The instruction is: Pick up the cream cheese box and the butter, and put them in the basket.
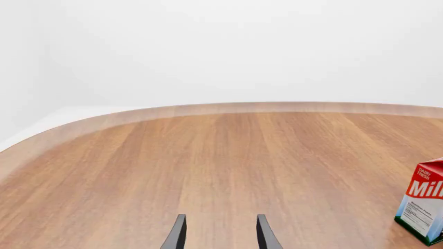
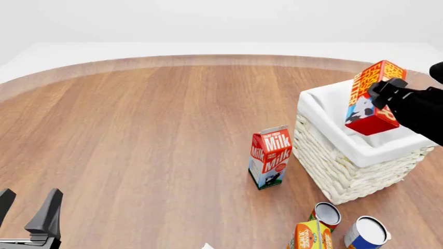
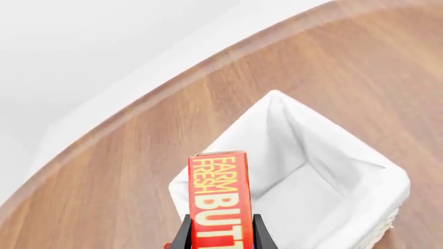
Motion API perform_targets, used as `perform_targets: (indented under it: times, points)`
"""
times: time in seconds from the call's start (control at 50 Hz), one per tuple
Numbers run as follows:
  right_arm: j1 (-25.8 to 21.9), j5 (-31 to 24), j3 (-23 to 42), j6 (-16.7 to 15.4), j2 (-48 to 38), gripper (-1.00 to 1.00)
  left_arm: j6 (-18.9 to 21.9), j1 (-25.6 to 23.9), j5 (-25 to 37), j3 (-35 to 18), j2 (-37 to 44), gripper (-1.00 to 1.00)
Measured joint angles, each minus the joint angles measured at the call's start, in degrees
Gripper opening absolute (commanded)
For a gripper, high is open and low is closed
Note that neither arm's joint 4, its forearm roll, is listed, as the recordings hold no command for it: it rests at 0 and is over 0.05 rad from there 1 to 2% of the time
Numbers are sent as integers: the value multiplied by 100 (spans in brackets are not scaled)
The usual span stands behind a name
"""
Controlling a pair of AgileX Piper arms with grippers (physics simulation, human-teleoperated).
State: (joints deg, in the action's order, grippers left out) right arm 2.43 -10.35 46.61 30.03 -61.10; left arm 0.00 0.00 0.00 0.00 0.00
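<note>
My right gripper (image 2: pixel 383 94) is shut on the butter (image 2: pixel 369 97), a red-and-orange carton held tilted in the air above the basket (image 2: pixel 325 150). In the right wrist view the butter (image 3: pixel 220 199) sits between the fingers (image 3: pixel 184 232), over the white-lined basket (image 3: pixel 360 176), which has nothing inside it. My left gripper (image 2: pixel 28 205) stands open at the near left of the table, nothing between its fingers (image 1: pixel 176 233). The cream cheese box does not show clearly in any view.
A red Milk carton (image 2: pixel 270 157) stands upright just left of the basket, also seen as the Milk carton (image 1: pixel 424 207) in the left wrist view. Two round cans (image 2: pixel 325 213) (image 2: pixel 367 232) and an orange-yellow carton (image 2: pixel 309 236) sit at the near right. A white corner (image 2: pixel 207 246) pokes in at the bottom edge.
</note>
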Motion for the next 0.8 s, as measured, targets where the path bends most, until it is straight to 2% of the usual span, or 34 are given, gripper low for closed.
perform_targets:
  times: [0.8]
  points:
    - [85, 330, -201, 42, -154, -100, 0, 0, 0, 0, 0, 100]
